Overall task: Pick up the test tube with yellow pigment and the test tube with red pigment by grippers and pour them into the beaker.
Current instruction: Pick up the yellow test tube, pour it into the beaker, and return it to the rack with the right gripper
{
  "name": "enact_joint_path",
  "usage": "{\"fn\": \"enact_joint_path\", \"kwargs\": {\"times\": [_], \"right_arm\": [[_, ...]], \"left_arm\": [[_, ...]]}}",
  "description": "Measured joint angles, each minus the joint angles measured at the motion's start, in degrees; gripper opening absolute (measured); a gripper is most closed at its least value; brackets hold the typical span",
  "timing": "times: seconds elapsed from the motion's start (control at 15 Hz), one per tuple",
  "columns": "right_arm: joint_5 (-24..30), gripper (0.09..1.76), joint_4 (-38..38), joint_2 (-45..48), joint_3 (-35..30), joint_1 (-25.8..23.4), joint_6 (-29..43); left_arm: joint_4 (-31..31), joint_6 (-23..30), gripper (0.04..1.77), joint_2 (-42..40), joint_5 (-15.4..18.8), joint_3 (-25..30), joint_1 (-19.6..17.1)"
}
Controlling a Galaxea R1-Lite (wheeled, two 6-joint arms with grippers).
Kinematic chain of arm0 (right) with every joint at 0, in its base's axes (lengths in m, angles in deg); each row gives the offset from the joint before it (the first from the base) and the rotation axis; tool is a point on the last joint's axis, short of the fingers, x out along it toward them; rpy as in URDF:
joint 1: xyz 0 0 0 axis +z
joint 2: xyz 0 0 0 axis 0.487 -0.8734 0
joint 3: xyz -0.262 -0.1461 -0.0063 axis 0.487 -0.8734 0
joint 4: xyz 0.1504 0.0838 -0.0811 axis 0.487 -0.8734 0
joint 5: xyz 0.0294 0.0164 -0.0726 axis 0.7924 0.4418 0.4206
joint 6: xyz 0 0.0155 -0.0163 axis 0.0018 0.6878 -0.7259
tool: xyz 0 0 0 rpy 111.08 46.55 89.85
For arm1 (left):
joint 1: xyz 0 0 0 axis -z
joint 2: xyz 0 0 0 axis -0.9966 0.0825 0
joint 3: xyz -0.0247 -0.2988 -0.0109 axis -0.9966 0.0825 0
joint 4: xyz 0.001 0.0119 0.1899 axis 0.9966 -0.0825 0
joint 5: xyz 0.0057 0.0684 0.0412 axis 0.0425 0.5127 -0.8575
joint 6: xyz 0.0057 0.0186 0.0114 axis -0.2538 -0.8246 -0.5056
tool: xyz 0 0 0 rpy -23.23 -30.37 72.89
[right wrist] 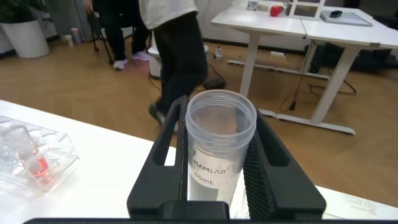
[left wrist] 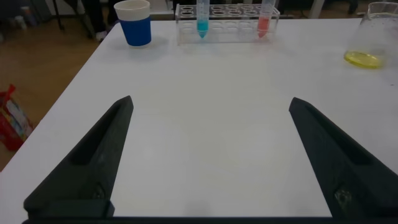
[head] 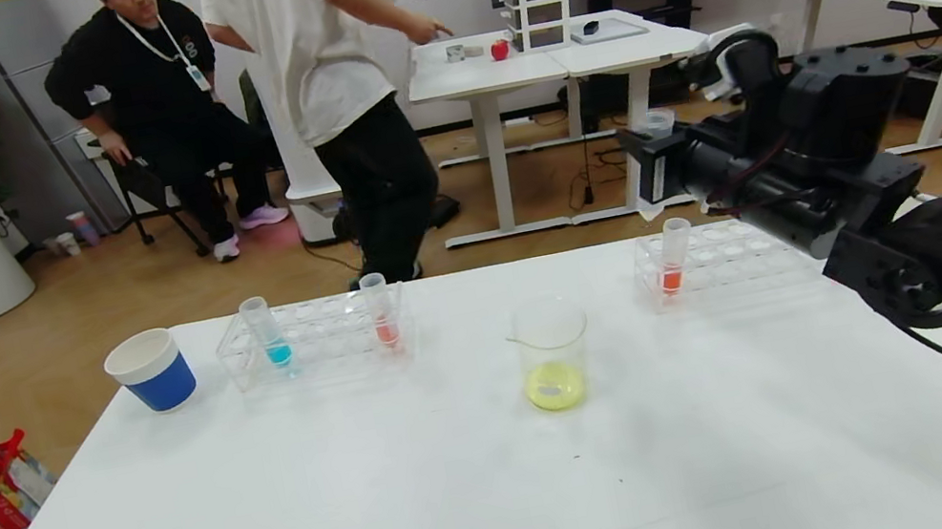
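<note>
The right hand is raised beyond the far right edge of the worktop, its two black fingers clamped on a clear tube that stands upright between them. I see no liquid in the part of the tube that shows. The beaker in the middle of the worktop already holds a yellow pool, so I judge this is the test tube with yellow pigment, now poured out.

The step seems to be putting it back into the right rack. To do this well, keep the tube vertical, come down over a free hole and stay away from the orange-red tube there.

The test tube with red pigment waits in the left rack with a blue tube.

The left hand hangs low over the worktop, fingers wide apart.

The held tube reads "MAMLAB" and "50mL".
</note>
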Motion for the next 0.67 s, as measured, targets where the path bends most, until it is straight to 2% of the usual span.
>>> {"fn": "enact_joint_path", "kwargs": {"times": [0.27,0.67], "right_arm": [[1.0,0.51,-0.7,3.1,0.0,-4.5,0.2],[3.7,0.51,-6.3,3.7,0.3,-21.2,0.0]], "left_arm": [[0.0,0.0,1.75,0.0,0.0,0.0,0.0],[0.0,0.0,1.75,0.0,0.0,0.0,0.0]]}}
